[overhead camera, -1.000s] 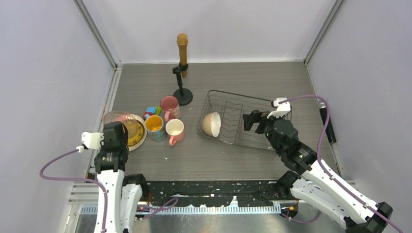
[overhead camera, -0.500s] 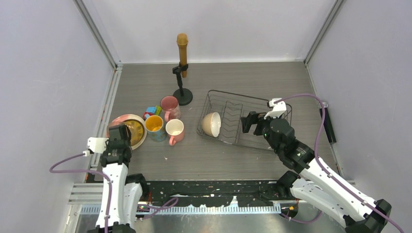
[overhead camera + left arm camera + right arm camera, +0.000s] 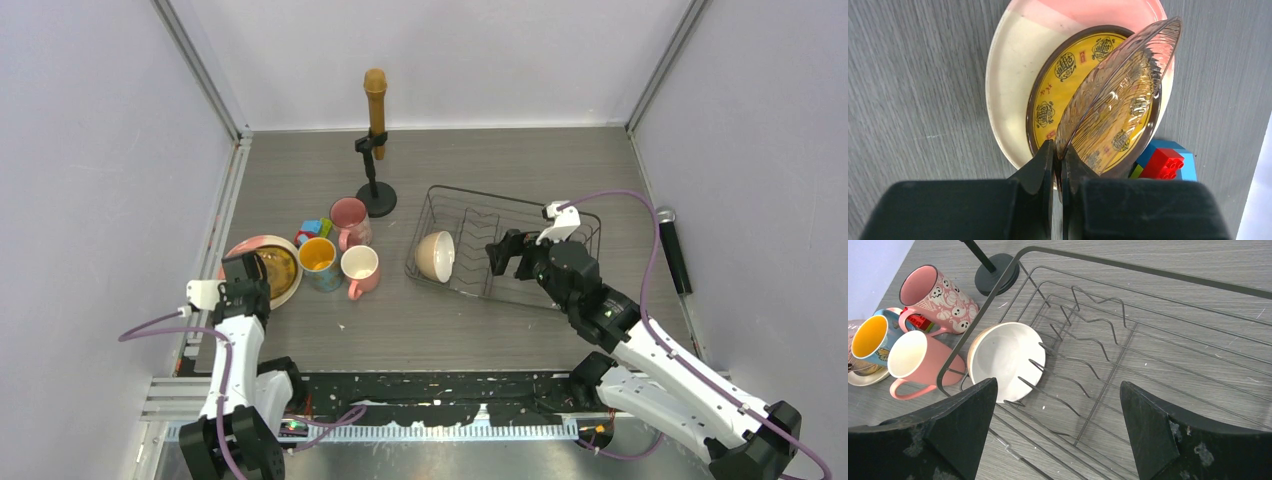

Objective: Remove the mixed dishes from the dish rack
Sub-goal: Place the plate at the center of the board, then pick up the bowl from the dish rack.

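Black wire dish rack (image 3: 480, 215) sits right of centre, holding one cream bowl (image 3: 436, 256) on edge at its left end, with the right gripper (image 3: 1055, 390) hanging wide open over it. Near left, the left gripper (image 3: 1058, 150) pinches a tilted brownish glass bowl (image 3: 1118, 100) over the yellow patterned plate (image 3: 1053, 95), which is stacked on a pink-and-cream plate (image 3: 1008, 75).

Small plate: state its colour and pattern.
Small plate: yellow, brown rim, round dark emblems; clearest in left wrist view.
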Robot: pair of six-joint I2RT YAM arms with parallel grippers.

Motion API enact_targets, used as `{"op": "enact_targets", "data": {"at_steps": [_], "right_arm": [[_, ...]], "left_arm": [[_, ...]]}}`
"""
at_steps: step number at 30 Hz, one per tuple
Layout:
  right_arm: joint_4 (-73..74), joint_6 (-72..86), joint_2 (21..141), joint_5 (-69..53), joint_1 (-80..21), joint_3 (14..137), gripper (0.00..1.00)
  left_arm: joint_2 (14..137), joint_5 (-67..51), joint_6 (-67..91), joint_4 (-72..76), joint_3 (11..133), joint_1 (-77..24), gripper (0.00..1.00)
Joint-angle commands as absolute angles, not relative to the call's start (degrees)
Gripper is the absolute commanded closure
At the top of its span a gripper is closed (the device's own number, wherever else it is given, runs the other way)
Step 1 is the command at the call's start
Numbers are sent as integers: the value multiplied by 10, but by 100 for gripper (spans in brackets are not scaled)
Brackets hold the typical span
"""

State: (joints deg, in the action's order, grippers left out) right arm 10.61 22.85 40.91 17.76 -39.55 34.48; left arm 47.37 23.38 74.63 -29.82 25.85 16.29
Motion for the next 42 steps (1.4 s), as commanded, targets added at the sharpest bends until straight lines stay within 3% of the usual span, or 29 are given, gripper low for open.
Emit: {"op": "enact_targets", "data": {"at_steps": [1, 9, 14, 16, 20, 29, 42], "right_arm": [[75, 246, 417, 178, -397, 358, 1], [71, 259, 454, 149, -397, 369, 1], [64, 263, 463, 138, -397, 366, 1], [62, 265, 467, 132, -397, 366, 1], [65, 269, 476, 122, -397, 370, 1], [62, 267, 480, 113, -397, 369, 1], [59, 262, 512, 104, -397, 383, 1]], "left_arm": [[466, 232, 743, -249, 242, 168, 91], [468, 229, 736, -236, 231, 168, 76], [475, 223, 737, -224, 223, 168, 74], [472, 221, 739, -216, 217, 168, 66], [468, 213, 725, -215, 219, 167, 36], [464, 192, 685, -237, 252, 168, 1], [458, 187, 576, -391, 410, 167, 0]]}}
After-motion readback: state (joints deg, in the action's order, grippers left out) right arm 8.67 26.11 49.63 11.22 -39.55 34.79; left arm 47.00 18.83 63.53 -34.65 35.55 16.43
